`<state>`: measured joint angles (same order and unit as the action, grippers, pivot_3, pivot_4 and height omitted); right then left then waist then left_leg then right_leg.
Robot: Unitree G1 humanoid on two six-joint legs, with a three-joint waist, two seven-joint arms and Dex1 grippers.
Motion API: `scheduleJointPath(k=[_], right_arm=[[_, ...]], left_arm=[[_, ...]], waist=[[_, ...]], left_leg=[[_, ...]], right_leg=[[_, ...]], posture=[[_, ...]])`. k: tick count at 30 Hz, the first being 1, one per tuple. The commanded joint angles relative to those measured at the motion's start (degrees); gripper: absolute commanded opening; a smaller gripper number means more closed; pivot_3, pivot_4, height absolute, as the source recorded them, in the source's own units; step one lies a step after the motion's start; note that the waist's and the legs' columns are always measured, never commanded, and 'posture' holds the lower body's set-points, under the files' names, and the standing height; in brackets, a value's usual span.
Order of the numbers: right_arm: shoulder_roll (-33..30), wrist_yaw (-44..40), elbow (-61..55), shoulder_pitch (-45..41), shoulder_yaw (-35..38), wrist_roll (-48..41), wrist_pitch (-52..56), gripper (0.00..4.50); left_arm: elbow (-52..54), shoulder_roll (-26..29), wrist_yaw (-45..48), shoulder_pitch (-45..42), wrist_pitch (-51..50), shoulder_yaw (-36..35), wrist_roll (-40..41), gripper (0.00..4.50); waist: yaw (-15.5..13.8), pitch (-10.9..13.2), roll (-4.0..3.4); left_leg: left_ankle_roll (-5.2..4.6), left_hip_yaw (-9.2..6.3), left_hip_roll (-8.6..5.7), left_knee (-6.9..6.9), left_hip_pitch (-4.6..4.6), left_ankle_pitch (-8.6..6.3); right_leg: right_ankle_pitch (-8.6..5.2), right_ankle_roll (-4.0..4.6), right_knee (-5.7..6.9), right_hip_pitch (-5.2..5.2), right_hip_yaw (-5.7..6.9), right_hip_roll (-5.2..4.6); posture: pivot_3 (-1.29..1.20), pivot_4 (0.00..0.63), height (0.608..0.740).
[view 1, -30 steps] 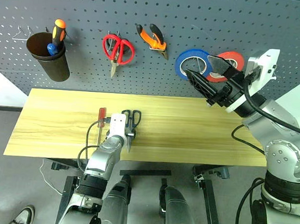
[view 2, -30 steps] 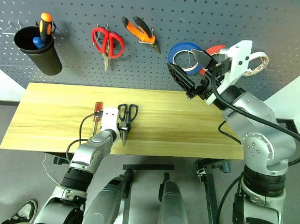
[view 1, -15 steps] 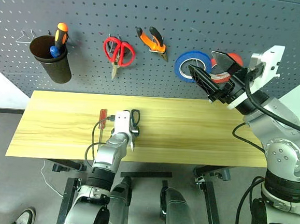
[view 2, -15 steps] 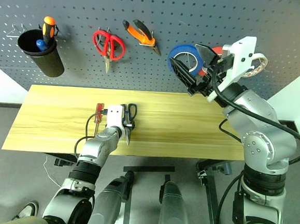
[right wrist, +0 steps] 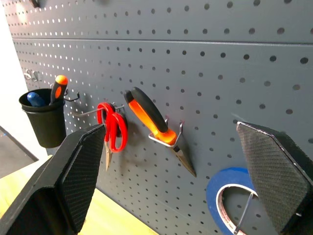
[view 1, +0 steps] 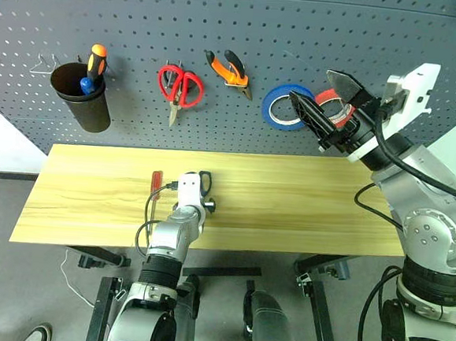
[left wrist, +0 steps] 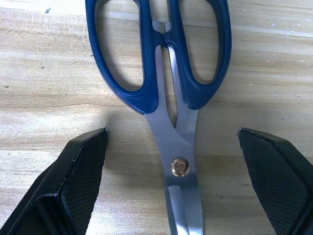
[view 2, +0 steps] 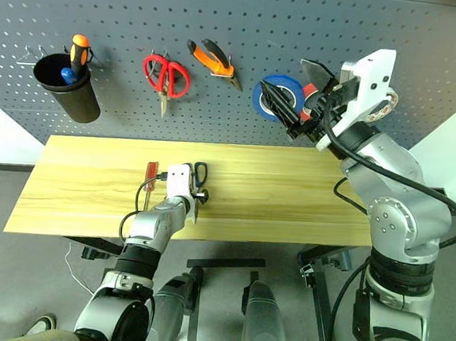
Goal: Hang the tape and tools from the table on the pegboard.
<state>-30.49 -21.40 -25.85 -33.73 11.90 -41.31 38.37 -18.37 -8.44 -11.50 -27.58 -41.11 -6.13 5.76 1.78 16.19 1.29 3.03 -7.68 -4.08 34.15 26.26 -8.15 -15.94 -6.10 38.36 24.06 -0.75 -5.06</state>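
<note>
On the tabletop [view 1: 289, 199] the dark-handled scissors [left wrist: 166, 73] lay flat between my left gripper's [left wrist: 176, 191] wide-apart fingers, while my right gripper [view 1: 332, 104] hung open near the pegboard [view 1: 224, 20]; I judged that closing on thin blades might skid them sideways.

A black cup [view 1: 83, 105] hung at nine o'clock, holding an orange-and-black screwdriver [view 1: 96, 59]. Red-handled scissors [view 1: 179, 88] hung toward eleven. A blue tape roll [view 1: 284, 106] and red tape roll [view 1: 333, 104] hung near one o'clock.
</note>
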Motion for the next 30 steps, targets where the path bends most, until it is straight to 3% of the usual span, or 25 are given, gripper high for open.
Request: scheduleJointPath(k=[1,7,18,28,30], right_arm=[[-0.2,0.3,-2.2,-1.4,1.1,-0.1,-1.4,4.49],[-0.2,0.6,-2.4,-1.4,1.1,-0.1,-1.3,4.49],[0.0,1.8,-3.1,-1.2,1.3,0.3,-1.7,4.49],[0.1,2.5,-3.0,-1.2,1.5,0.9,-2.1,4.49],[0.1,2.6,-2.7,-1.4,1.5,1.0,-2.3,4.50]], left_arm=[[-4.0,-0.5,-0.8,1.3,-1.8,-1.4,0.6,4.42],[-9.8,0.2,-1.8,-0.8,-0.6,-2.9,0.4,4.42],[-20.2,2.8,-4.2,-4.9,-0.4,-3.3,-0.6,4.42],[-22.5,3.2,-5.0,-5.2,-0.8,-3.8,-0.3,4.42],[-22.4,3.1,-5.0,-5.0,-1.0,-3.8,-0.2,3.84]], waist=[[0.3,0.0,-0.01],[0.7,-0.2,-0.08],[0.8,-1.3,-0.49],[0.8,-1.4,-0.59],[0.8,-1.4,-0.60]], left_leg=[[0.00,0.00,0.00,0.00,-0.02,0.00],[-0.14,0.00,0.02,-0.13,-0.94,-0.11],[-0.17,0.01,0.03,-0.16,-0.97,-0.14],[-0.17,0.01,0.03,-0.16,-1.03,-0.15],[-0.17,0.00,0.03,-0.17,-1.03,-0.16]], right_leg=[[0.00,0.00,-0.01,-0.03,0.00,0.00],[-0.03,-0.01,-0.27,-0.92,0.02,0.01],[-0.06,-0.06,-0.32,-0.97,0.01,0.01],[-0.09,-0.08,-0.35,-1.05,0.02,0.00],[-0.09,-0.09,-0.36,-1.05,0.02,0.00]], posture=[[-0.12,0.248,0.738],[-0.13,0.251,0.738],[-0.14,0.249,0.738],[-0.13,0.250,0.738],[-0.13,0.249,0.738]])
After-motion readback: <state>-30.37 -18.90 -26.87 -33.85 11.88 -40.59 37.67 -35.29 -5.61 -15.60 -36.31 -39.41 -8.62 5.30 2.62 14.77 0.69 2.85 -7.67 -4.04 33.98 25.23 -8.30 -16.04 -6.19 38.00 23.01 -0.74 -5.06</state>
